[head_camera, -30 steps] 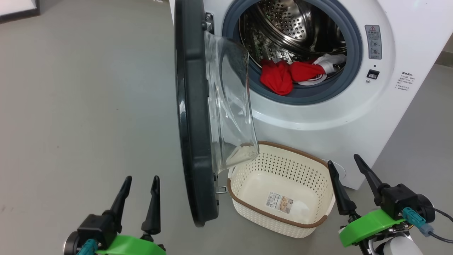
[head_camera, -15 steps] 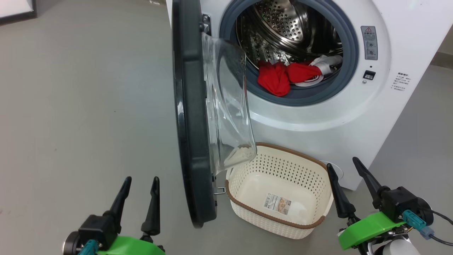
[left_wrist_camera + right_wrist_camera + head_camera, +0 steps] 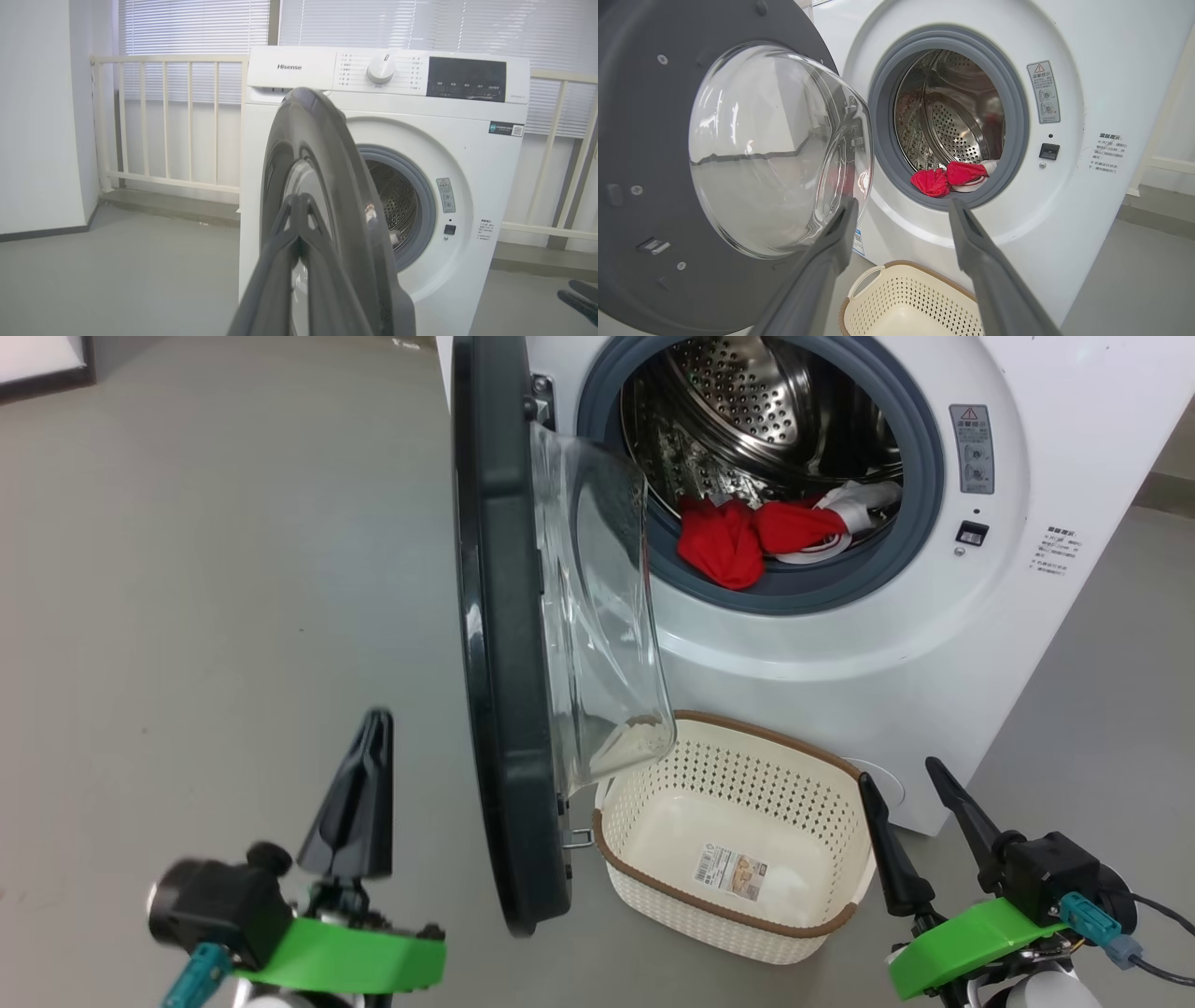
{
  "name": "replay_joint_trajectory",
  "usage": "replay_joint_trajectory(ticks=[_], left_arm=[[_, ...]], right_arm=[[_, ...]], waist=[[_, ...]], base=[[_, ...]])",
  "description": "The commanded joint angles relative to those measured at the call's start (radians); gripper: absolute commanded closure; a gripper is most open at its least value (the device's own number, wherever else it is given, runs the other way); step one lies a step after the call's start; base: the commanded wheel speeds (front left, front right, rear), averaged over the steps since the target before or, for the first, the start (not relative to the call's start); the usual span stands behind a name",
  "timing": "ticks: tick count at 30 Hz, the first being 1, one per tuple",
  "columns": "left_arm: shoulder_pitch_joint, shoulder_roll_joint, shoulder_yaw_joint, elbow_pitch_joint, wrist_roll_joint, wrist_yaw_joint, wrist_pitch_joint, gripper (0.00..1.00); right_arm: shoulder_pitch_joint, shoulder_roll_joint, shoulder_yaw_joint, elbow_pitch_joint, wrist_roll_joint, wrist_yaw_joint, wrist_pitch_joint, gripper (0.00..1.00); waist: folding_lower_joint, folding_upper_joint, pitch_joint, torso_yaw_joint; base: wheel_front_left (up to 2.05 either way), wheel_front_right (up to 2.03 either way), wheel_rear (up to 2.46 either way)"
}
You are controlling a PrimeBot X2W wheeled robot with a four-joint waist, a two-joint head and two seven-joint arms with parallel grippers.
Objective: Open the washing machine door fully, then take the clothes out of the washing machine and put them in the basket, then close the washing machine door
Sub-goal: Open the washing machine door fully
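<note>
The washing machine (image 3: 840,644) has its door (image 3: 499,644) swung out, edge-on in the head view, with the glass bowl (image 3: 597,616) facing the drum. Red and white clothes (image 3: 738,541) lie at the front of the steel drum, on the grey ring. The empty basket (image 3: 747,775) sits on the floor below the opening. My left gripper (image 3: 376,721) is shut on nothing, left of the door's black rim and apart from it; its wrist view has the fingertips (image 3: 297,200) together before the door (image 3: 327,186). My right gripper (image 3: 898,772) stands open beside the basket's right end, facing the clothes (image 3: 948,177).
Grey floor spreads to the left of the door. A white railing (image 3: 187,116) and blinds stand behind the machine, and a white wall (image 3: 37,116) is at the left. The door's latch hook (image 3: 581,838) juts out near the basket's left rim.
My left gripper has shut, turned on its wrist and risen a little towards the door. The right gripper, door, clothes and basket have stayed put; the camera shifted slightly.
</note>
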Motion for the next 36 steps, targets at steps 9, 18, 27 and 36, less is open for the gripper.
replay_joint_trajectory(ticks=[9, 18, 27, 36], left_arm=[[-0.122, -0.013, -0.046, -0.215, -0.068, -0.035, -0.012, 1.0], [-0.141, -0.015, -0.2, -0.168, -0.102, -0.048, 0.064, 1.0], [-0.123, -0.015, -0.235, -0.019, -0.124, -0.031, 0.134, 1.0], [-0.128, -0.003, -0.206, 0.074, -0.143, 0.012, 0.189, 1.0]], right_arm=[[-0.026, -0.001, 0.033, -0.013, 0.008, 0.006, -0.006, 0.0], [-0.046, -0.001, 0.031, 0.006, 0.007, 0.006, -0.006, 0.0], [-0.059, -0.001, 0.032, 0.012, 0.018, 0.006, -0.006, 0.0], [-0.063, -0.001, 0.035, 0.023, 0.029, 0.006, -0.006, 0.0]], waist=[[0.0, -0.0001, 0.021, -0.016], [0.0, -0.0001, 0.043, -0.04], [0.0, -0.0001, 0.056, -0.058], [0.0, -0.0001, 0.061, -0.056]], base=[[0.0, 0.0, 0.0], [0.0, 0.0, 0.0], [0.0, 0.0, 0.0], [0.0, 0.0, 0.0]])
